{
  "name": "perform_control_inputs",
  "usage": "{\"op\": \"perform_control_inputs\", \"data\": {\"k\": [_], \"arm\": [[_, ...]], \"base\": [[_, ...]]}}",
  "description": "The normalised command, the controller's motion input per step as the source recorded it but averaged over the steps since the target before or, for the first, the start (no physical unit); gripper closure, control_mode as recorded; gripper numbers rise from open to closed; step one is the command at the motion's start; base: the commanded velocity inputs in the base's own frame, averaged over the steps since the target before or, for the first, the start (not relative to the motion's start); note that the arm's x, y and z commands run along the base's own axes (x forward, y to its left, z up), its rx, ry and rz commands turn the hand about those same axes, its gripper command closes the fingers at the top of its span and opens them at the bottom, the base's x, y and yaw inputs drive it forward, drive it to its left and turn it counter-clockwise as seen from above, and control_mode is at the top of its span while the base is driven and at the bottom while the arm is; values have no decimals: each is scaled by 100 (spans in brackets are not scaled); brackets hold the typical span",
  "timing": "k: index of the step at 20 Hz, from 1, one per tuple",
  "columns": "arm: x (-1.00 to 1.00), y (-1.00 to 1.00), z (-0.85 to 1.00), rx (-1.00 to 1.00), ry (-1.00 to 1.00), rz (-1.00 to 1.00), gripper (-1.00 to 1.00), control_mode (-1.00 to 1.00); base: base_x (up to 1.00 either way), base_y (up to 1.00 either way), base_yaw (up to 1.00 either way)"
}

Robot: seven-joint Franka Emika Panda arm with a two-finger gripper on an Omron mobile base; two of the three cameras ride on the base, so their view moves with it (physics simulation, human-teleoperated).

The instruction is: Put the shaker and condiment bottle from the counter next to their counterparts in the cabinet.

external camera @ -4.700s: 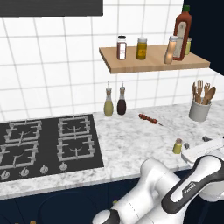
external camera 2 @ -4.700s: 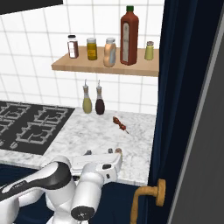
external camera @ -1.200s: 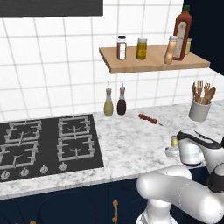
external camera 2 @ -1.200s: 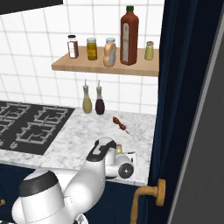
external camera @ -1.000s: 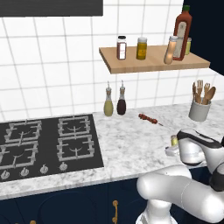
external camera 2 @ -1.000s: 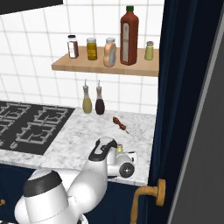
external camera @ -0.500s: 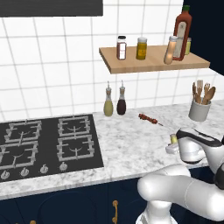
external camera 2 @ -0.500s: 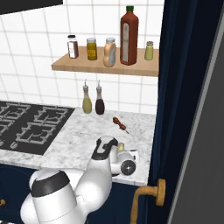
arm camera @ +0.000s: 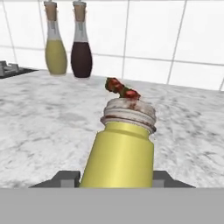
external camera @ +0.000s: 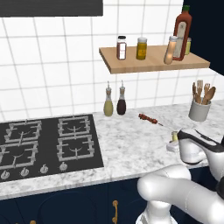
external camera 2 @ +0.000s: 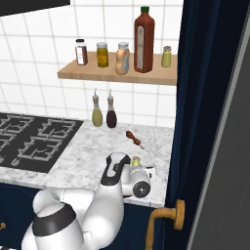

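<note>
**Hand view: shaker sits between the fingers at the surface's right end**

Hand view puts the shaker right in front of you, its yellow-green body filling the gap between the two dark fingertips, grey ridged top pointing away toward the tiled wall. The tips flank its base on both sides, but you cannot tell from here whether they are pressing it or merely standing beside it. In the right base view the hand lies low on the marbled surface, with the shaker's top just poking out beyond the wrist. The shelf above carries the twin shaker, next to the tall red-brown bottle.

Expect the shaker to be light, rigid and smooth-walled: it should lift with little force but could slip or tip if pinched near the ridged cap. You would do best to hold the straight body low to mid-height. A small red skewer lies just behind it; keep clear.
</note>
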Motion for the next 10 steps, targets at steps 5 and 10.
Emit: {"op": "perform_control_inputs", "data": {"k": [5,10], "arm": [[-6,0,50,0,-16,-13,100,-100],[-12,0,48,0,-22,-13,100,-100]], "base": [[0,0,0],[0,0,0]]}}
